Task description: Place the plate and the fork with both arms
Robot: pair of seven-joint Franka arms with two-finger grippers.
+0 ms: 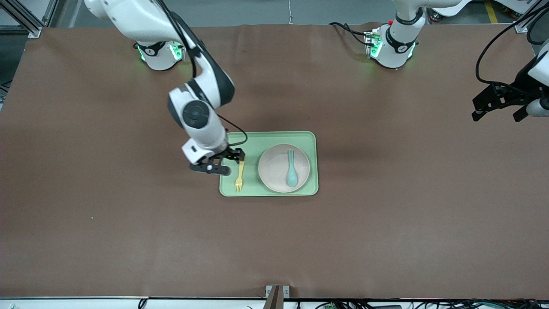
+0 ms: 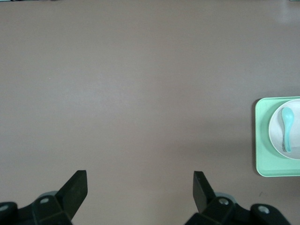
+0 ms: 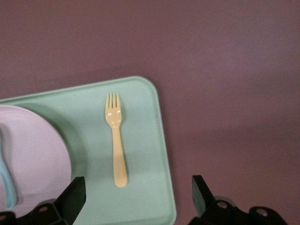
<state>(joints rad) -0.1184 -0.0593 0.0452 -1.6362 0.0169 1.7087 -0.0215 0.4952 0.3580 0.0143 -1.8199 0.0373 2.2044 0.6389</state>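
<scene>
The beige-pinkish plate (image 1: 274, 169) lies on the light-green tray (image 1: 268, 134), with a teal spoon (image 1: 291, 169) in it. The pale-yellow fork (image 1: 239, 175) lies on the tray beside the plate, toward the right arm's end, tines toward the front camera. My right gripper (image 1: 225, 162) hovers open and empty over the tray's edge at the fork's handle end. The right wrist view shows the fork (image 3: 117, 140), the plate (image 3: 33, 154) and the tray (image 3: 145, 140) below the open gripper (image 3: 136, 187). My left gripper (image 1: 497, 112) waits open and empty at the left arm's end of the table.
Brown table cover all around the tray. The left wrist view shows bare table under the left gripper (image 2: 139, 180), with the tray (image 2: 262, 140), plate (image 2: 276, 131) and spoon (image 2: 286, 133) at the picture's edge.
</scene>
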